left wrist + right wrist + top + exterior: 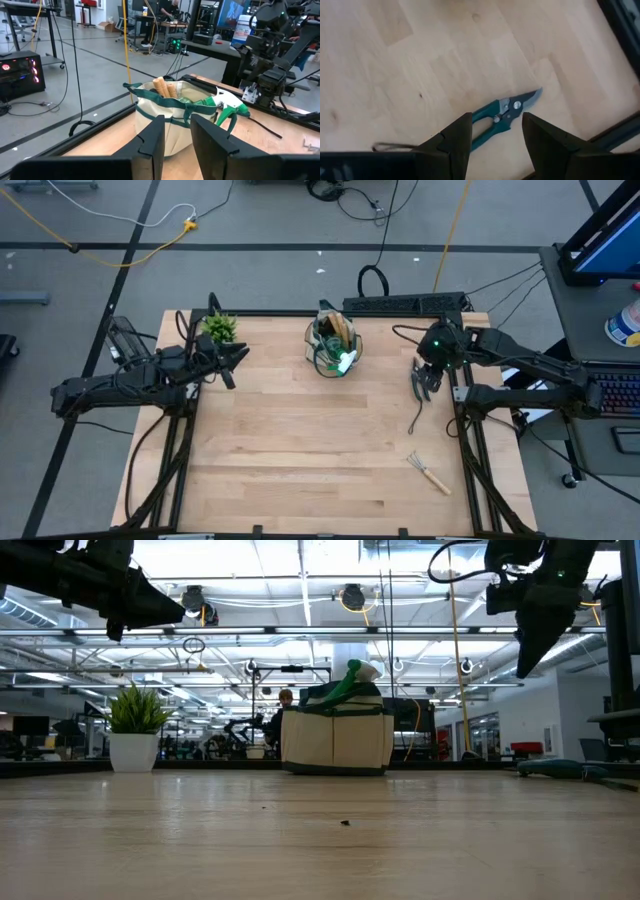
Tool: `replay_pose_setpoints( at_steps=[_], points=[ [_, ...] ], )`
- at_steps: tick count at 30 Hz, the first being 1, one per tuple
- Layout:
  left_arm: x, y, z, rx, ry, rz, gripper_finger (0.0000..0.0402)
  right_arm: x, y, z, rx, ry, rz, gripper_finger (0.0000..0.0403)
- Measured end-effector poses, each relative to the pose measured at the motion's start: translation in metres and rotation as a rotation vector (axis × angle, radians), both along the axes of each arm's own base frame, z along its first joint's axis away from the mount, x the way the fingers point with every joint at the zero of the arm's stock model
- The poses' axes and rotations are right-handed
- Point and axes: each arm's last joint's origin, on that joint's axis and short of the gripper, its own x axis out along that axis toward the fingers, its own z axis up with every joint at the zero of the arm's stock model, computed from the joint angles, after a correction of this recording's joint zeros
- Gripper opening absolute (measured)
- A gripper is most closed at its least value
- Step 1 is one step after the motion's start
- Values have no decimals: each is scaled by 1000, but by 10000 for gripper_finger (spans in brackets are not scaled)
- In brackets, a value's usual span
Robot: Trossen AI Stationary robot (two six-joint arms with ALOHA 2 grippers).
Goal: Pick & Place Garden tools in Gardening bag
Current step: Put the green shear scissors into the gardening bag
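High view: gardening bag (334, 346) far centre, spray bottle (344, 361) inside; hand rake (430, 472) near right.
Left wrist: left gripper (176, 131) narrowly parted, empty, facing the bag.
Right wrist: right gripper (496, 131) partly open, empty, above pruning shears (502, 115) on the table (420, 65).

2 matte-black jointed arms (120, 385) trail black cables; the right one's wrist shows a green light (436, 343).
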Motion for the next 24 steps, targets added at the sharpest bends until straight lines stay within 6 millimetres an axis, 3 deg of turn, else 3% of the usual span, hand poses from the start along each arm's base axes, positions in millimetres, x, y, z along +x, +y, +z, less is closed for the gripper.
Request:
replay_pose_setpoints(
  at_steps=[10,24],
  points=[
    [0,0,0,1,1,0,100,7,-3,-3,-93,71,252,165],
    [0,0,0,1,0,0,99,27,-14,-24,-149,294,695,165]
  ],
)
